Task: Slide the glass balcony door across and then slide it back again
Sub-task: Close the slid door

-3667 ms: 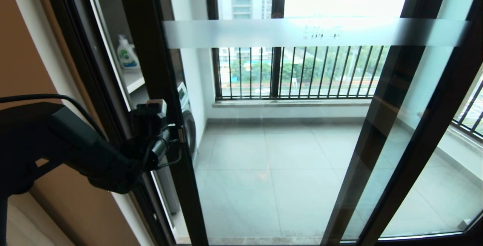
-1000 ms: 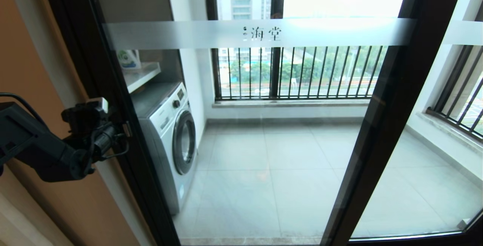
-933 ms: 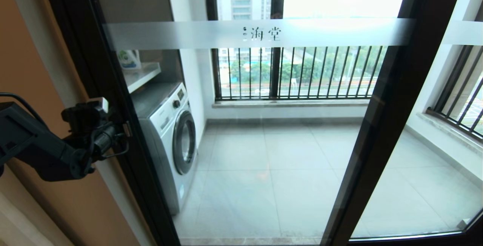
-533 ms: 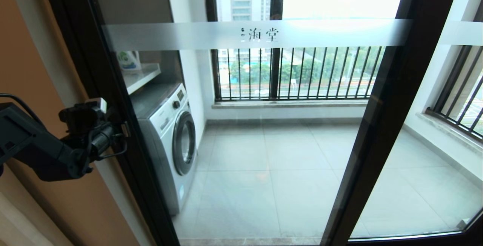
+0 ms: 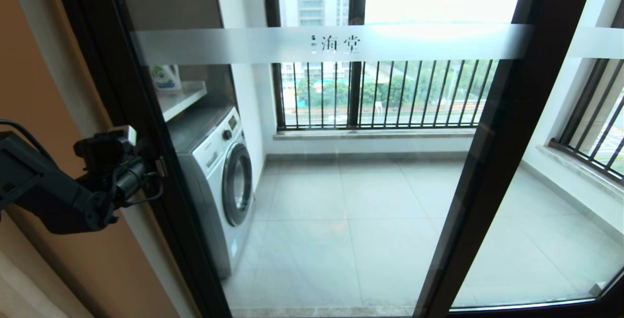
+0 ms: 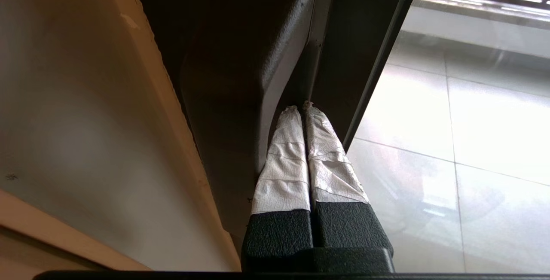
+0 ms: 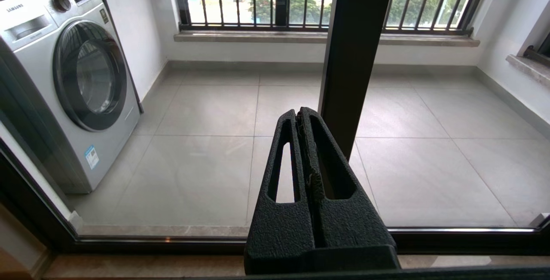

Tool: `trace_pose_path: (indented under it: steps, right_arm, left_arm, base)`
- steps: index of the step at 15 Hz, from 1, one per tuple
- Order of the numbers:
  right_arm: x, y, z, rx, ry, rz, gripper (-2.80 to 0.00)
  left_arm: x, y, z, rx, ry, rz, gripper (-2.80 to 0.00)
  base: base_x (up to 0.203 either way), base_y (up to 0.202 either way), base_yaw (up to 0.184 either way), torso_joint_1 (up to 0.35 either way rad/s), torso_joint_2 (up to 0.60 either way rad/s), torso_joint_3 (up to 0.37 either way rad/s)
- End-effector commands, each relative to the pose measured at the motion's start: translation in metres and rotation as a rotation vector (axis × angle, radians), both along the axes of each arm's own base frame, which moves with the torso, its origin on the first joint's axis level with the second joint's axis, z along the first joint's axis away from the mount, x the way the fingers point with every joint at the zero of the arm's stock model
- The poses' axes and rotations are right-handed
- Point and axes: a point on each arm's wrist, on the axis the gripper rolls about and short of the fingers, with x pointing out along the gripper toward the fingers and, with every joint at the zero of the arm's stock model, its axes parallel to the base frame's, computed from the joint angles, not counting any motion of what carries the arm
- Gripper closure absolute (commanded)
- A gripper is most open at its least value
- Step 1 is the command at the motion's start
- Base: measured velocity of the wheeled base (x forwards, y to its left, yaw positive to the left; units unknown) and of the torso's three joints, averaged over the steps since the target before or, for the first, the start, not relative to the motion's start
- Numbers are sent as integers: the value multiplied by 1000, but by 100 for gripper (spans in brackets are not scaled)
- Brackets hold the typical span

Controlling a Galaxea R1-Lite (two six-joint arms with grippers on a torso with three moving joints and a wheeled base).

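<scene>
The glass balcony door [image 5: 341, 196] fills the head view, its frosted band with Chinese characters [image 5: 331, 44] running across the top. Its left stile [image 5: 146, 128] stands against the outer frame at the wall. My left gripper [image 5: 157, 168] is at that stile at mid height. In the left wrist view the left gripper [image 6: 300, 107] is shut, and its white-taped fingers [image 6: 288, 159] are pushed into the groove beside the dark handle [image 6: 245, 65]. Nothing sits between them. My right gripper [image 7: 298, 114] is shut and empty, low in front of the glass near the door's right stile [image 7: 352, 48].
Behind the glass stand a washing machine [image 5: 222, 171], a detergent bottle [image 5: 165, 78] on a shelf, and railed windows [image 5: 390, 93]. An orange-brown wall [image 5: 34, 74] lies to the left. The floor track [image 7: 172, 239] runs along the bottom.
Since 3.7 s ago the door and my left gripper have travelled left until the stile meets the frame. Over the last second, only a slight further creep left.
</scene>
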Motion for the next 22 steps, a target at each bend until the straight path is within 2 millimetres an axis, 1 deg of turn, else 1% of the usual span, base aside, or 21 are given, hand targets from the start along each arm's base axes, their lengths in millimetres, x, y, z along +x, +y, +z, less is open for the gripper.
trace_pose_path:
  steps: [1,2,4,7,8,9,10,11,13,14,16,17,19,20,22]
  right_arm:
    - [1,0,-3,-1,13,1,0]
    - [1,0,-3,-1,13,1,0]
    - [1,0,-3,-1,12,1,0]
    - [1,0,-3,-1,13,1,0]
    - [1,0,-3,-1,13,1,0]
    - [1,0,-3,-1,13,1,0]
    - [1,0,-3,-1,13,1,0]
    - [1,0,-3,-1,13,1,0]
    - [1,0,-3,-1,12,1,0]
    - [1,0,-3,-1,13,1,0]
    - [1,0,-3,-1,13,1,0]
    - [1,0,-3,-1,13,1,0]
    - [1,0,-3,-1,13,1,0]
    - [1,0,-3,-1,13,1,0]
    - [1,0,-3,-1,13,1,0]
  left_arm:
    - [-20,-8,26,-5,-51,-75,0]
    - [-26,-20,31,-12,-56,-138,0]
    - [-27,-39,34,-13,-57,-198,0]
    - [-27,-42,34,-16,-57,-204,0]
    - [-30,-41,35,-21,-57,-199,0]
    - [-38,-39,38,-27,-55,-197,0]
    - [-49,-34,37,-39,-41,-200,0]
    - [-59,-25,33,-54,-21,-211,0]
    - [-79,6,28,-71,-27,-234,0]
    - [-86,21,27,-63,-62,-244,0]
    - [-86,40,10,-53,-84,-220,0]
    - [-87,47,2,-54,-83,-210,0]
    - [-86,51,-10,-64,-68,-209,0]
    - [-85,51,-14,-68,-63,-212,0]
    - [-84,51,-14,-70,-65,-222,0]
  base:
    - [0,0,0,0,0,0]
    - [0,0,0,0,0,0]
    - [0,0,0,0,0,0]
    - [0,0,0,0,0,0]
    - [0,0,0,0,0,0]
    - [0,0,0,0,0,0]
    - [0,0,0,0,0,0]
    - [0,0,0,0,0,0]
    - [0,0,0,0,0,0]
    - [0,0,0,0,0,0]
    - [0,0,0,0,0,0]
    - [0,0,0,0,0,0]
    - [0,0,0,0,0,0]
    - [0,0,0,0,0,0]
    - [0,0,0,0,0,0]
